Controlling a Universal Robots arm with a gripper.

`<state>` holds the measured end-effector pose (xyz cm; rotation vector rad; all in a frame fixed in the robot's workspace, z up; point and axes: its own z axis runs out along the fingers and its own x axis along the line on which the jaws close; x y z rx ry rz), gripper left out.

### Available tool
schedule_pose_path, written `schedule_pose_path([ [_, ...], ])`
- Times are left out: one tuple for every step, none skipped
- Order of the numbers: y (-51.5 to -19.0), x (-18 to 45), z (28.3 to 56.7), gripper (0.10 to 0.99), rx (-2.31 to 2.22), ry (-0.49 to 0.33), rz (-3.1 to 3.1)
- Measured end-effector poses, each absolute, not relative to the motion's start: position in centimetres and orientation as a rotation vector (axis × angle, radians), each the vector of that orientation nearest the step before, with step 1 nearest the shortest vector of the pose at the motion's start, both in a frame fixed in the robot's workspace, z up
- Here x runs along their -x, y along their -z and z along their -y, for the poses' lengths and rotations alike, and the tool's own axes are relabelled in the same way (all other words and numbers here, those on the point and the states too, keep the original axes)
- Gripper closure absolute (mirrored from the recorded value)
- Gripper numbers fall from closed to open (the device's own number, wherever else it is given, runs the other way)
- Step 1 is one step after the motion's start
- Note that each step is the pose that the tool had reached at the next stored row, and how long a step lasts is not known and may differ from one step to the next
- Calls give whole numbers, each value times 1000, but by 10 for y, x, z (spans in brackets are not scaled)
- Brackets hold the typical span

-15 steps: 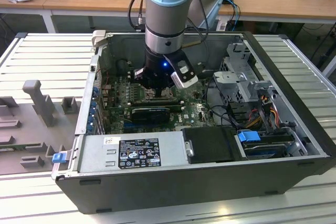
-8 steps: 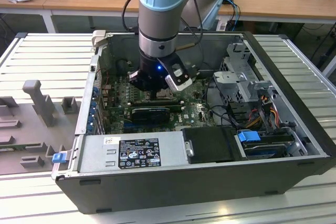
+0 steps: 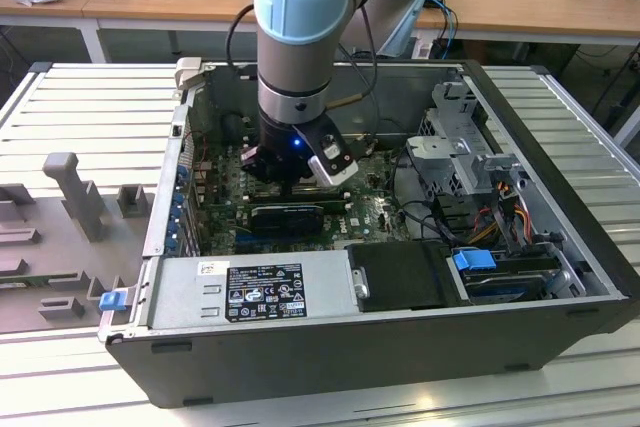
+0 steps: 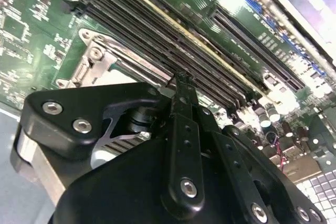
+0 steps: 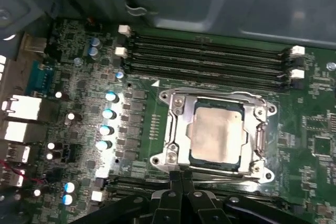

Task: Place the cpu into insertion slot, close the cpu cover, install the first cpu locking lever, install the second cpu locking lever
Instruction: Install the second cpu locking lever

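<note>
In the first wrist view the cpu (image 5: 215,132) lies flat in the insertion slot (image 5: 167,157), its pale metal top showing through the window of the cpu cover (image 5: 178,127). The cover is folded down flat over the chip. My gripper (image 5: 181,178) is shut, its two black fingers pressed together right at the socket's edge, beside one bank of the memory slots (image 5: 210,56). In the second wrist view the gripper's tip (image 4: 182,80) sits low against the socket's metal rim (image 4: 97,64). In the exterior view the gripper (image 3: 290,185) reaches down into the open computer case (image 3: 560,147).
A black expansion card (image 3: 285,217) lies just in front of the gripper, with the grey power supply (image 3: 250,292) beyond it. A drive bay with blue tabs (image 3: 475,259) and cable bundles fill the exterior view's right. Capacitors (image 5: 107,114) stand beside the socket.
</note>
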<state>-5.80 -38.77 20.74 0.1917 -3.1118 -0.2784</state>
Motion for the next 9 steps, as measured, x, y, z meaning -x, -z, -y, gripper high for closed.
schedule_pose_path([
  [-207, 60, 389, 980, -194, 292, 3111],
  [-207, 60, 390, 980, -195, 306, 3110],
  [-207, 61, 392, 980, -195, 324, 3109],
  [-207, 61, 394, 980, -196, 351, 3107],
  [-207, 62, 396, 980, -196, 373, 3105],
  [-207, 63, 397, 980, -197, 391, 3104],
  [-207, 65, 398, 980, -197, 405, 3103],
  [-207, 66, 399, 980, -197, 416, 3102],
  [-207, 67, 400, 980, -198, 427, 3101],
])
